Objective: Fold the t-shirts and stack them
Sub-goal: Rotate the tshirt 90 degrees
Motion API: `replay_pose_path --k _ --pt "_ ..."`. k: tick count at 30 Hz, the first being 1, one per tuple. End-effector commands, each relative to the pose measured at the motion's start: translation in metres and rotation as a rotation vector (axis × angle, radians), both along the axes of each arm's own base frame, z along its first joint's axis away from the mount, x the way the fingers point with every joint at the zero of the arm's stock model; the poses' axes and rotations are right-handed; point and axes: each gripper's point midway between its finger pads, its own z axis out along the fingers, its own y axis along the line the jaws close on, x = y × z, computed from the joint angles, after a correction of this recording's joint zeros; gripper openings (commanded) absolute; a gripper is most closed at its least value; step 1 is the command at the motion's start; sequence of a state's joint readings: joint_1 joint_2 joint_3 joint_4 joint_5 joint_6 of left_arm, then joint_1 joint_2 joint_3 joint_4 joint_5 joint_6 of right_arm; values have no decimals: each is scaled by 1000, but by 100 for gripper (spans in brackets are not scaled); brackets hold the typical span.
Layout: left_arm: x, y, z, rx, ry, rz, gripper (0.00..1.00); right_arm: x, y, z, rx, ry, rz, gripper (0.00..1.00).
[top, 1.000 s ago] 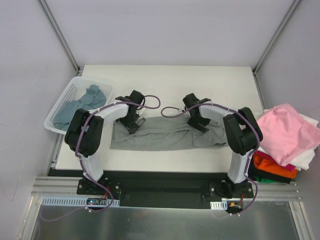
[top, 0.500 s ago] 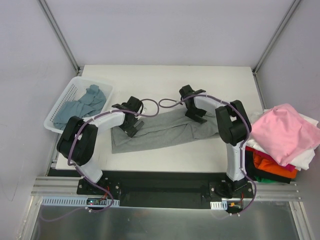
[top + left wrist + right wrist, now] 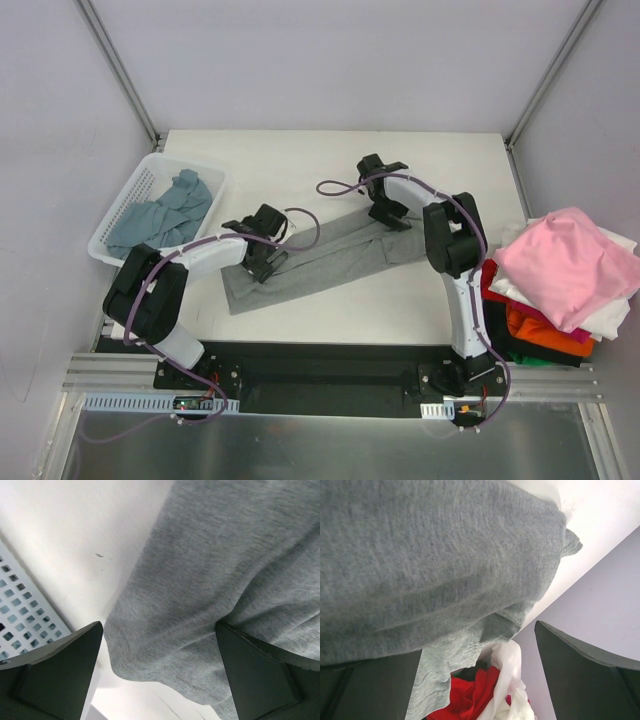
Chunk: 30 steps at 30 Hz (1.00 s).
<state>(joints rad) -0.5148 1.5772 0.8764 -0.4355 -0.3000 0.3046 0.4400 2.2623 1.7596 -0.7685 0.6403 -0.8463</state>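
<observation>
A light heather-grey t-shirt (image 3: 330,262), folded into a long strip, lies slanted on the white table (image 3: 300,160), low at the left and higher at the right. My left gripper (image 3: 262,258) stands open over its left part; in the left wrist view the grey cloth (image 3: 210,570) and its hemmed edge show between the wide-apart fingers (image 3: 55,675). My right gripper (image 3: 385,210) is open at the strip's far right part, with grey cloth (image 3: 420,555) draped across the right wrist view and over the left finger. A dusty blue-teal t-shirt (image 3: 165,205) lies in the basket.
The white slatted basket (image 3: 122,200) sits at the table's left edge, close to my left gripper (image 3: 160,680). Off the right edge is a pile with pink (image 3: 570,265), white (image 3: 610,315) and orange (image 3: 545,330) t-shirts; red cloth (image 3: 470,700) shows beyond my right gripper (image 3: 480,680).
The grey t-shirt has swung from level to slanted, its right end going farther back. My left gripper moved nearer; my right gripper moved toward the back and left.
</observation>
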Motion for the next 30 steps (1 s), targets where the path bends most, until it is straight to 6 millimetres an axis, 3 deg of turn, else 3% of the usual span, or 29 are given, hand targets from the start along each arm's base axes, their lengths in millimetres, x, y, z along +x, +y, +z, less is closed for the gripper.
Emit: replay_pose_path --k 1,18,25,30 --pt "-79 43 -35 250 329 -113 99 11 -8 -10 -11 6 -24 96" --pt "-90 40 -28 334 384 -397 99 25 -29 3 -91 -2 -29 96" --pt "-79 29 -15 330 372 -526 100 42 -40 26 -159 -78 -7 96" --pt "-67 12 -6 312 353 -574 99 51 -38 26 -129 -87 6 96"
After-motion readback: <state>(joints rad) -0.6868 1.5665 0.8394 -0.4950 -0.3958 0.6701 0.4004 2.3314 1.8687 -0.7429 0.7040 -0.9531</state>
